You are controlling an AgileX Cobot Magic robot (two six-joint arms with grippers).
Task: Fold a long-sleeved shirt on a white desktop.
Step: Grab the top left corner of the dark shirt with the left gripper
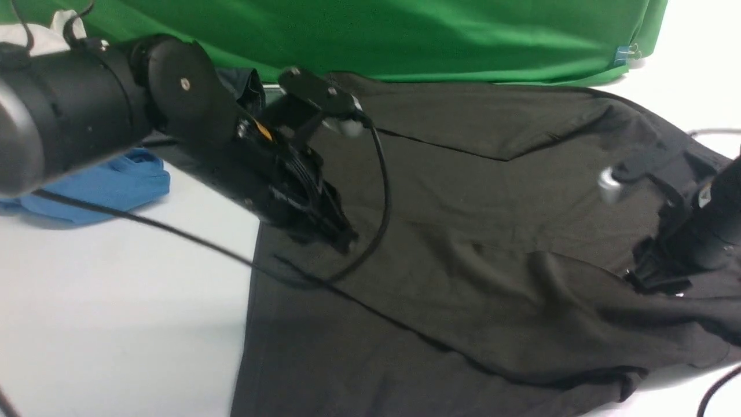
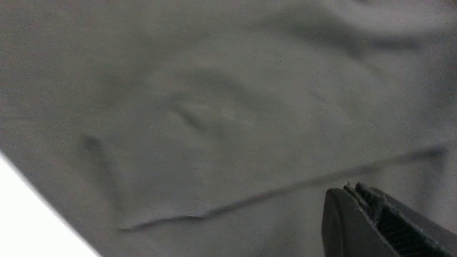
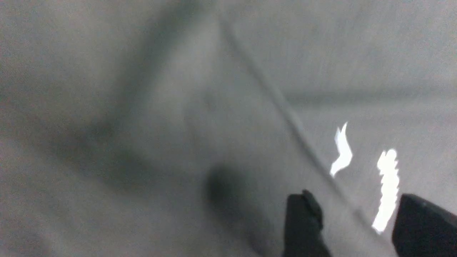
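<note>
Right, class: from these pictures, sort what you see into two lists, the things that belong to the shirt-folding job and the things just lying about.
Belongs to the job:
- the long-sleeved shirt, spread out
- the white desktop under it

Just lying about:
- the blue garment, crumpled at the robot's left
- the small dark garment by the backdrop
- the green cloth backdrop

We see the shirt [image 2: 214, 107] filling the frame, desktop [image 2: 28, 221] at lower left, left gripper [image 2: 351, 188] pressed closed at lower right.
</note>
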